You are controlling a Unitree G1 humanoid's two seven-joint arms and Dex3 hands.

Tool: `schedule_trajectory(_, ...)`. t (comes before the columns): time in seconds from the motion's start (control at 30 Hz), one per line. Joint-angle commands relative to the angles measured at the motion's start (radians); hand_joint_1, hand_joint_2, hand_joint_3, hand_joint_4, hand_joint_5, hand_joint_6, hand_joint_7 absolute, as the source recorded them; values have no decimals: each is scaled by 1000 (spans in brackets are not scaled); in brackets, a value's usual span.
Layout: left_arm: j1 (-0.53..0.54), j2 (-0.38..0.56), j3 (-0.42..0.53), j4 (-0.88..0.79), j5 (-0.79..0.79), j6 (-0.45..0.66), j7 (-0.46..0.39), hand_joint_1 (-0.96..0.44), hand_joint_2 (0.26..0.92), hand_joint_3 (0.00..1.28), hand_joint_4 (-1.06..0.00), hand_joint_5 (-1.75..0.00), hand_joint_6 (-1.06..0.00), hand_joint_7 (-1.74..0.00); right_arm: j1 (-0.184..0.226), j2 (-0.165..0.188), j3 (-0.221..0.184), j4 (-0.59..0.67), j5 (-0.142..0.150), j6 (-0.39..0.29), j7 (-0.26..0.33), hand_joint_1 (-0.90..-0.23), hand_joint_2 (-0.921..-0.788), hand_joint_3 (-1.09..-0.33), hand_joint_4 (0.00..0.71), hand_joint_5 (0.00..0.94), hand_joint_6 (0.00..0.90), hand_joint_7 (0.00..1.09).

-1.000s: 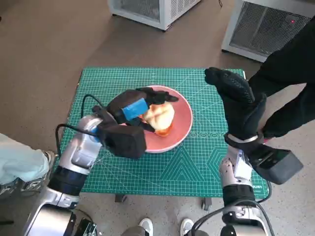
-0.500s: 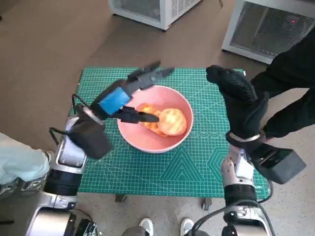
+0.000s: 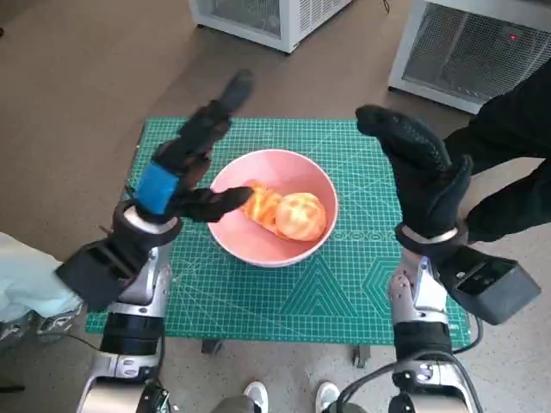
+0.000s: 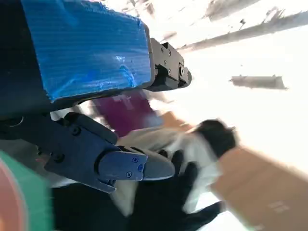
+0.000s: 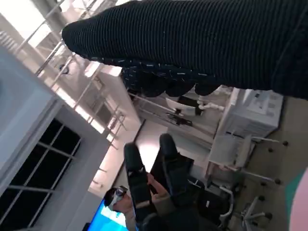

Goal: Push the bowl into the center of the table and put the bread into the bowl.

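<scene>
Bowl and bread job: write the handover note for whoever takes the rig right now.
Left hand: raised above the table's left side, fingers spread, holding nothing.
Right hand: raised over the table's right side, upright, holding nothing; whether its fingers are apart cannot be told.
Bowl: pink, on the green mat, roughly at the table's middle.
Bread: lying inside the bowl, neither hand touching it.
Done: bowl looks centred and the bread is in it.
Left: probably nothing but bringing both hands back down clear of the bowl; check the centring if it matters.
</scene>
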Motion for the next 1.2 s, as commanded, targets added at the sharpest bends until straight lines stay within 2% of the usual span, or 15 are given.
schedule_trajectory(0.03,31,-36,27,4,-96,-7,-67,-716,921,371,-72,-22,-243,-4,15,-14,11,-13,-21,11,-12,-759,-921,-806,216,2,59,528)
schedule_trajectory(0.2,40,-62,46,7,-155,-4,-126,-709,921,325,-76,-17,-248,-6,11,-20,18,-22,-30,8,-18,-763,-921,-805,213,0,59,528)
schedule_trajectory(0.63,30,-73,99,41,-154,-61,-184,-722,921,313,-75,-9,-241,-2,-2,-31,35,-59,-66,5,-53,-746,-921,-806,212,0,53,536)
schedule_trajectory(0.9,22,-82,113,68,-149,-78,-195,-724,921,326,-77,-7,-242,-2,-12,-38,45,-75,-84,6,-77,-743,-921,-806,207,0,49,547)
schedule_trajectory(1.2,27,-89,111,62,-136,-70,-189,-724,921,327,-79,-6,-242,-2,-14,-51,51,-85,-88,1,-92,-742,-921,-804,202,0,46,560)
